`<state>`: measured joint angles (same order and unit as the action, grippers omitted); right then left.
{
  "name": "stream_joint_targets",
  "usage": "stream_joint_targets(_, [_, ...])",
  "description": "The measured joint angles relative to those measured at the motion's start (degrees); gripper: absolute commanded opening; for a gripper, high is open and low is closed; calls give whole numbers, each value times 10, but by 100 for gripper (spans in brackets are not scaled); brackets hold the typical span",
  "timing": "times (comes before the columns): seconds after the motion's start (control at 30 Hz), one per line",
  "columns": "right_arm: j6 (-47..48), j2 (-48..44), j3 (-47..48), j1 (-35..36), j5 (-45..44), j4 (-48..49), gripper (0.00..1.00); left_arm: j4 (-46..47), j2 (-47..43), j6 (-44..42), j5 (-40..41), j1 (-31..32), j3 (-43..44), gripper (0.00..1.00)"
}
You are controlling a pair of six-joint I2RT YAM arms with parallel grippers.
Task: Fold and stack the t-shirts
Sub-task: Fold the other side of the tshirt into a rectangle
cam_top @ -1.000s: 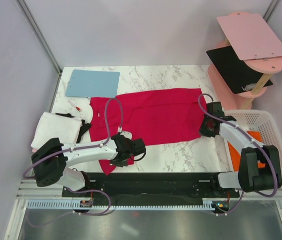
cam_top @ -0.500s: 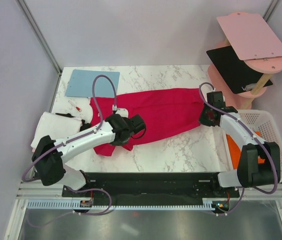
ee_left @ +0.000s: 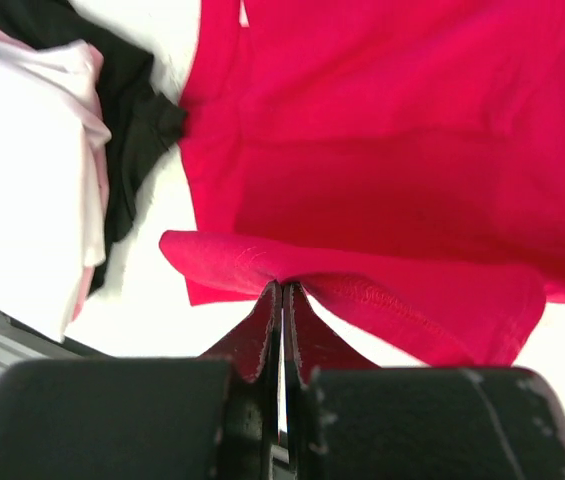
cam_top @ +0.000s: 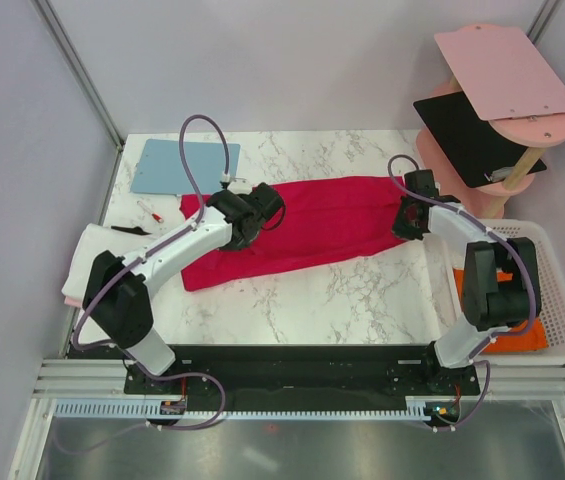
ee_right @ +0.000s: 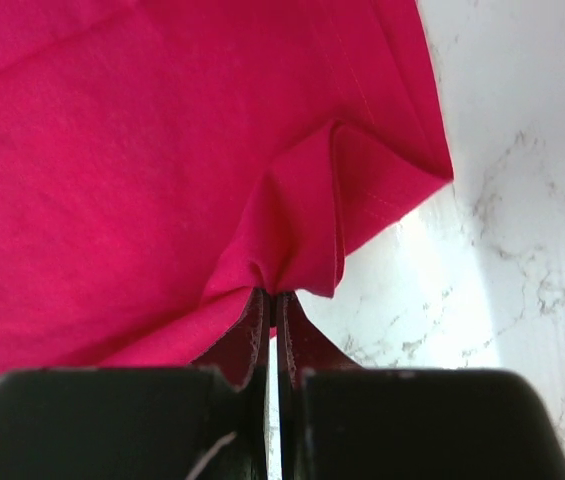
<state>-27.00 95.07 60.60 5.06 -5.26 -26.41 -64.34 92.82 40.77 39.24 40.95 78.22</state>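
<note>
As the overhead view has it, the crimson t-shirt (cam_top: 312,225) lies in a long band across the middle of the marble table (cam_top: 362,290), its near edge slanting toward me on the left. I have the left gripper (ee_left: 282,292) clamped on a pinch of the hemmed crimson edge; the cloth is puckered at the tips and lifted over the layer beneath. It sits above the shirt's left part, about midway between the far and near edges. I have the right gripper (ee_right: 270,296) likewise clamped on a bunched fold of the same shirt, at its right-hand end, with bare marble just beside it.

Left side: a folded white t-shirt (cam_top: 112,255) at the table's left edge, with a pale pink edge showing under it. A black cloth (ee_left: 137,120) lies between the white shirt and the crimson one and appears to touch both.

Far left corner: a light-blue board (cam_top: 184,165), just beyond the crimson shirt.

Right side: a white basket (cam_top: 552,270) holds an orange t-shirt (cam_top: 467,305). A pink panel (cam_top: 507,70) and a black panel (cam_top: 467,135) sit on a stand behind the basket
</note>
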Motion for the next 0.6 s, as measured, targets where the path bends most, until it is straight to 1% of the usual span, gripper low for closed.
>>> stream_joint_targets(0.27, [-2,41,67,-5,0,10,0,37,40,-69,14,-44,45,2])
stream_joint_targets(0.6, [-6,112,122,-18,4,18,0,62,114,-123,27,-62,130,2])
